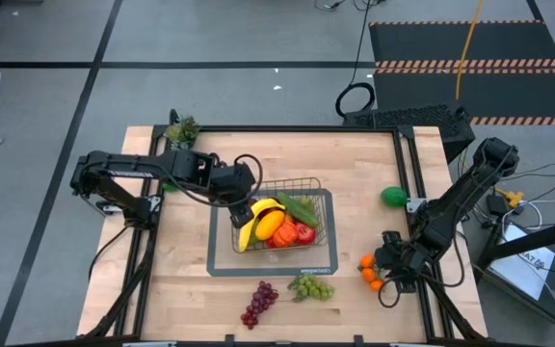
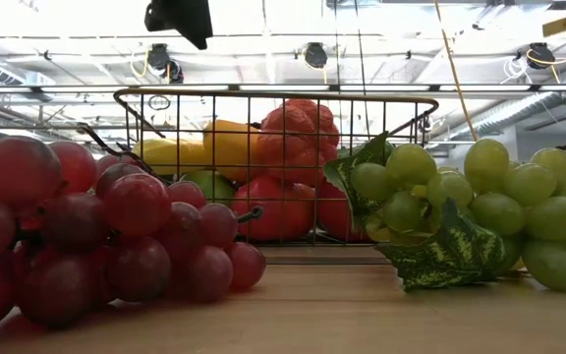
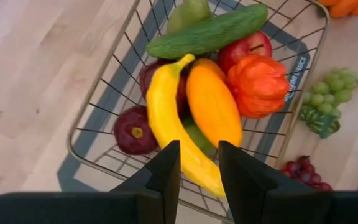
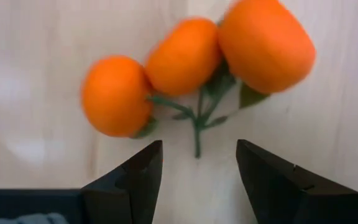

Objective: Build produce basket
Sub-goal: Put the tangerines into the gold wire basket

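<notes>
The wire basket (image 1: 320, 183) stands on its dark base at the table's middle. In it lie a yellow banana (image 3: 166, 112), a cucumber (image 3: 210, 34), an orange mango-like fruit (image 3: 213, 102), red fruits and a pear. My left gripper (image 3: 199, 168) hovers above the basket's left end, its fingers a narrow gap apart with nothing between them. A sprig of three oranges (image 4: 185, 56) lies on the wood at the right. My right gripper (image 4: 197, 165) stands open just above it, pointing down, one finger on either side of the green stem (image 4: 197, 124).
Red grapes (image 1: 259, 304) and green grapes (image 1: 311, 287) lie near the table's front edge, in front of the basket. A green ball (image 1: 393, 197) sits at the right, beyond my right gripper. A leafy green piece (image 1: 183, 128) lies at the far left corner.
</notes>
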### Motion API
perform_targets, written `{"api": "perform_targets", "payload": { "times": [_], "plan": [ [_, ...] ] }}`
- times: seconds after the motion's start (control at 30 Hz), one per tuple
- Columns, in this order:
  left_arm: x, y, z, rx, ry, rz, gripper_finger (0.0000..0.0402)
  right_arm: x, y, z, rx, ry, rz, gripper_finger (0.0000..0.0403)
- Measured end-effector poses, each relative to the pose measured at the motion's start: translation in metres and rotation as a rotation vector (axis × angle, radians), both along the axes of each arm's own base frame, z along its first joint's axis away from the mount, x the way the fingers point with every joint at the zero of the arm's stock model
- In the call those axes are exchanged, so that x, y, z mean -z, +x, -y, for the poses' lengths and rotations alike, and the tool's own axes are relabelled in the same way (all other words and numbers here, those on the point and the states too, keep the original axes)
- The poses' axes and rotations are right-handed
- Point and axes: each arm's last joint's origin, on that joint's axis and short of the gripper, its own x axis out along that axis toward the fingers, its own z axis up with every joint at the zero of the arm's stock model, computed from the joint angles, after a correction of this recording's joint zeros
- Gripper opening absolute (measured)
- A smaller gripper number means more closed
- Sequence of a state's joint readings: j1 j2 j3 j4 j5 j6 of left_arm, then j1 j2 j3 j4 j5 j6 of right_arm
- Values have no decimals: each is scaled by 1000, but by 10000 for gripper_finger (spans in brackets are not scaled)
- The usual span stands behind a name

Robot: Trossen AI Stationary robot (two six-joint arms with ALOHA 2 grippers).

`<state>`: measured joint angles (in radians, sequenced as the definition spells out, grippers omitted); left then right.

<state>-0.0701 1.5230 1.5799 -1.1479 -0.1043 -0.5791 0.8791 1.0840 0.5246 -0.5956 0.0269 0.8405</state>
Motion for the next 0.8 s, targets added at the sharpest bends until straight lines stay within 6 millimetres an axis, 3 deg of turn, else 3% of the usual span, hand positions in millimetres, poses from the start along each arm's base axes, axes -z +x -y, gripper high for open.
{"api": "perform_targets", "payload": {
  "times": [0.2,0.37,0.6,0.8],
  "plan": [
    [0,0,6,-8,-15,3,108,7,0,2,-74,-28,53,196],
    [0,0,7,-18,-22,4,108,19,-2,4,-105,-1,92,171],
    [0,0,7,-88,-59,11,108,31,-4,7,-79,29,139,108],
    [4,10,15,-111,-90,52,108,31,-3,7,-80,31,156,23]
  ]
}}
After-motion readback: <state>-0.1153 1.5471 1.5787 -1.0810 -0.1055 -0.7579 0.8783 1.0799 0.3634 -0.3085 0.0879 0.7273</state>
